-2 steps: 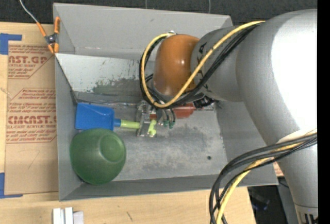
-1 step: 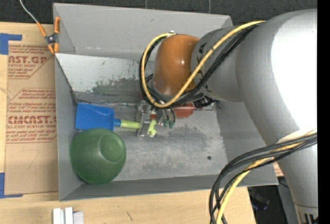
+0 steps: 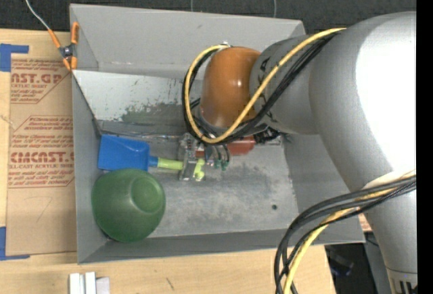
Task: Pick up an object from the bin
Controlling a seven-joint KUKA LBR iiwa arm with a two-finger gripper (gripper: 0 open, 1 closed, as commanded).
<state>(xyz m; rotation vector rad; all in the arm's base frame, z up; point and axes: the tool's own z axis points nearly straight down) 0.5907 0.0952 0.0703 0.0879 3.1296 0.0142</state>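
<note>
Silver arm (image 3: 365,96) above one blue scoop (image 3: 120,153), one green bowl (image 3: 128,205); hand (image 3: 193,163), grip unclear.

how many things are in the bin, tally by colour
green bowl: 1
blue scoop with a yellow-green handle: 1
red thing, partly hidden: 1
total: 3

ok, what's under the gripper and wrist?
The blue scoop has its yellow-green handle running under the gripper; its blade is uncovered. A red thing pokes out beneath the orange wrist cover. The rest of it is covered, so I cannot tell its kind.
</note>
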